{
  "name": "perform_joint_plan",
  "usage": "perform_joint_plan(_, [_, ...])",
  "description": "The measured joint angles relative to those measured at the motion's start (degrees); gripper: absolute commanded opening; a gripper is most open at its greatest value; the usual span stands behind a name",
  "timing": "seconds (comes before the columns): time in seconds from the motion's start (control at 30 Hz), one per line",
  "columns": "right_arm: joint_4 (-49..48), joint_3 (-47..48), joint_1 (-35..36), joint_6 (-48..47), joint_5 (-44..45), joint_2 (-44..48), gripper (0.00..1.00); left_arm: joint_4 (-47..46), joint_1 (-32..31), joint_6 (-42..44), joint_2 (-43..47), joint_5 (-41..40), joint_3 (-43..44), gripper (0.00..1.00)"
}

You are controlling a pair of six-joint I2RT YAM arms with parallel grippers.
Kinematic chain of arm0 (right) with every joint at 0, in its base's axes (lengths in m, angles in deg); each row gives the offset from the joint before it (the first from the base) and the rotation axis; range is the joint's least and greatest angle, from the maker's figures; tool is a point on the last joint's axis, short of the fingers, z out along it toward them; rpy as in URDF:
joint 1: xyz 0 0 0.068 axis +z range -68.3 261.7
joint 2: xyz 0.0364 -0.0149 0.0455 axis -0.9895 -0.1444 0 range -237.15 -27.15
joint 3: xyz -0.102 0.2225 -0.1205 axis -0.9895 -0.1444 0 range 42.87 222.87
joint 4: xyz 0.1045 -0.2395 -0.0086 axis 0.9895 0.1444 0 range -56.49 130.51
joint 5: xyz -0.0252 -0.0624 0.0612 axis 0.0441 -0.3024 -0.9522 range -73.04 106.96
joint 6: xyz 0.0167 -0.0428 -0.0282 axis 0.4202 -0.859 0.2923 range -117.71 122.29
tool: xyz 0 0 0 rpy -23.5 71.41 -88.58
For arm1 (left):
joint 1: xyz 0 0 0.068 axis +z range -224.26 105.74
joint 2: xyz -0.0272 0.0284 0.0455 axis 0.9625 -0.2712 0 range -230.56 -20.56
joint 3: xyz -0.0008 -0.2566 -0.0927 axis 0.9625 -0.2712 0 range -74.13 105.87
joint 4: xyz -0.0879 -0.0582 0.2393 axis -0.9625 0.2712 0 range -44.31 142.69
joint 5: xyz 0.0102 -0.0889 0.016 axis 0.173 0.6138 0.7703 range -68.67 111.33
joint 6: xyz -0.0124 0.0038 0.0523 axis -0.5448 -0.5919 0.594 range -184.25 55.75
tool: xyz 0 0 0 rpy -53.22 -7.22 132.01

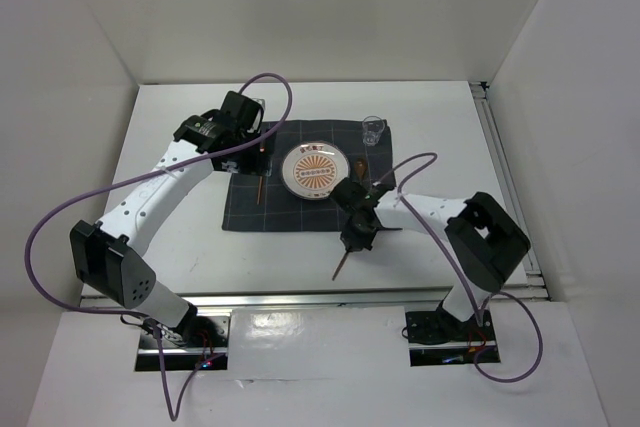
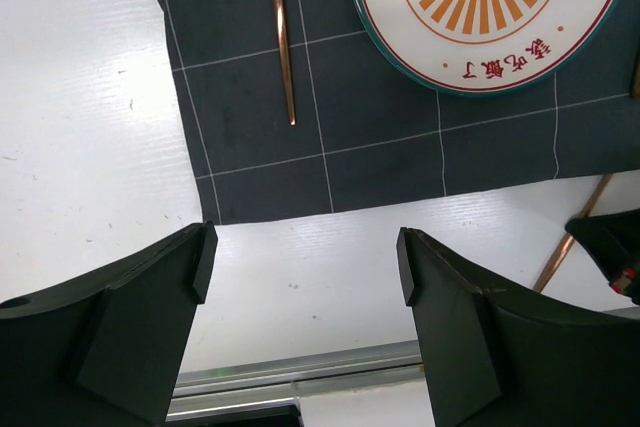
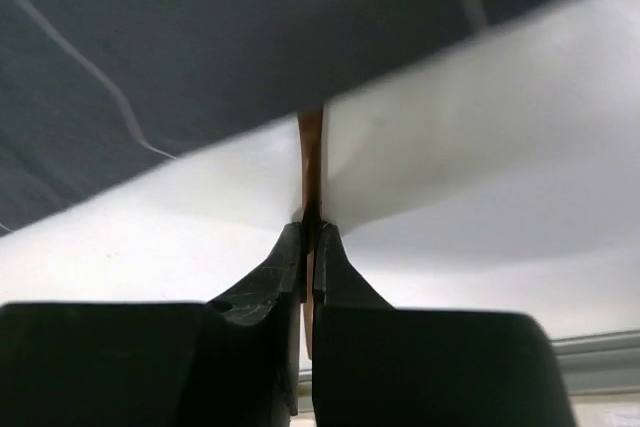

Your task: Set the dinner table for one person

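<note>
We see the dinner table (image 1: 180, 147), plain, white and flat, filling mid-frame. Our left gripper (image 2: 305, 247) gapes wide; our right gripper (image 3: 310, 237) pinches a thin copper utensil (image 3: 311, 152), perhaps a spoon handle.

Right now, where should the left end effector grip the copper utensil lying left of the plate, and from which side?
Probably mid-shaft, from straight above, closing across its width: the copper utensil lies flat on the cloth, long and thin, leaving no gap beneath.
</note>
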Motion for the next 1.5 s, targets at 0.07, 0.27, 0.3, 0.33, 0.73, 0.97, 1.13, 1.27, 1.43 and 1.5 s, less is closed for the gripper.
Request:
perform_joint_plan(0.07, [-0.55, -3.21, 0.02, 2.21, -0.13, 2.84, 0.0, -0.02, 0.0, 0.02, 0.0, -0.09, 0.0, 0.91])
perform_joint_plan(0.27, [7.74, -11.89, 0.0, 6.71, 2.51, 14.14, 0.0, -0.02, 0.0, 0.11, 0.0, -0.11, 0.0, 0.91])
perform_joint_plan(0.3, [9.55, -12.2, -0.02, 7.23, 3.28, 15.96, 0.0, -0.07, 0.0, 0.11, 0.0, -0.09, 0.0, 0.91])
perform_joint_plan(0.33, [11.17, -12.24, -0.2, 7.54, 4.04, 17.79, 0.0, -0.09, 0.0, 0.13, 0.0, -0.07, 0.0, 0.91])
perform_joint_plan(0.73, [16.59, 1.73, -3.3, -5.35, 13.35, 17.99, 0.0, -0.9, 0.0, 0.13, 0.0, 0.94, 0.0, 0.91])
perform_joint_plan(0.97, [8.26, 15.15, -10.29, -31.41, 12.24, 0.81, 0.0, -0.85, 0.0, 0.17, 0.0, 1.11, 0.0, 0.91])
perform_joint_plan(1.13, [3.65, 17.38, -17.75, -43.98, 7.41, -4.48, 0.0, -0.79, 0.0, 0.2, 0.0, 1.07, 0.0, 0.91])
perform_joint_plan(1.27, [-0.37, 18.99, -22.01, -50.8, 5.11, -6.43, 0.0, -0.79, 0.0, 0.22, 0.0, 1.03, 0.0, 0.91])
perform_joint_plan(1.43, [-3.41, 21.31, -21.79, -56.59, 2.6, -9.92, 0.0, -0.79, 0.0, 0.24, 0.0, 0.85, 0.0, 0.91])
perform_joint_plan(1.5, [-4.52, 21.92, -21.79, -57.81, 1.86, -11.65, 0.0, -0.79, 0.0, 0.24, 0.0, 0.66, 0.0, 0.91])
